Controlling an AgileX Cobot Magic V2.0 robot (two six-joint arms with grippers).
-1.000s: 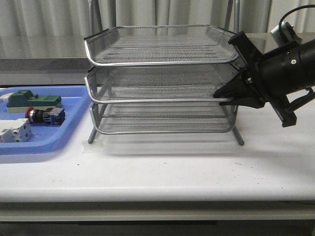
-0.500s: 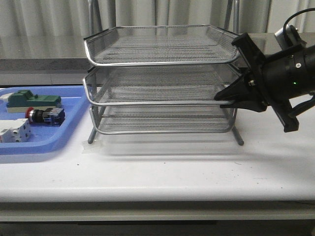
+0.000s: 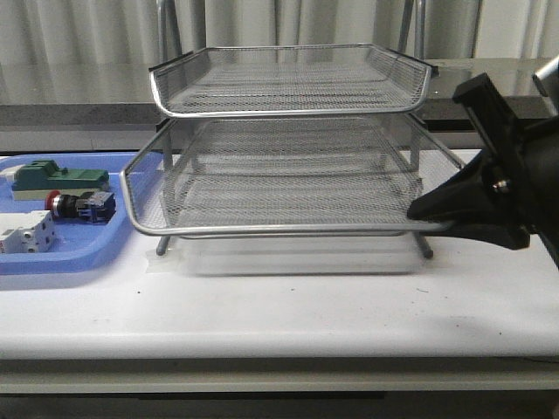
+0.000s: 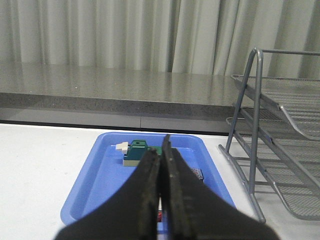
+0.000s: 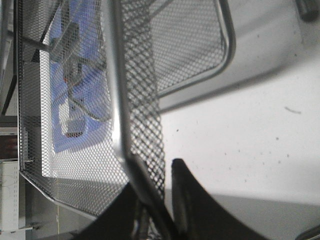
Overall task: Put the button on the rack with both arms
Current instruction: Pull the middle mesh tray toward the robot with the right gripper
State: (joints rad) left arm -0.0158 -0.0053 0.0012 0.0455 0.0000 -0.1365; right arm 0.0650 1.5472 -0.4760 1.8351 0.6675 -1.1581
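Observation:
The button (image 3: 77, 205), red head and blue rear block, lies in the blue tray (image 3: 79, 257) at the left. The rack (image 3: 288, 112) stands mid-table. Its middle tier (image 3: 279, 230) is slid out toward the front. My right gripper (image 3: 428, 214) is shut on that tier's front rim at its right corner; the right wrist view shows the rim (image 5: 116, 100) running between the fingers of the gripper (image 5: 155, 177). My left gripper (image 4: 162, 150) is shut and empty in front of the blue tray (image 4: 100, 170). The button (image 4: 197, 174) lies mostly hidden behind its fingers.
A green-and-beige block (image 3: 57, 177) and a white breaker-like block (image 3: 26, 236) share the blue tray with the button. The rack's wire frame (image 4: 255, 130) stands just right of the tray. A grey ledge and curtains run behind the table.
My right gripper has moved toward the front and slightly right, pulling the middle tier out of the rack. The button and tray have not moved.

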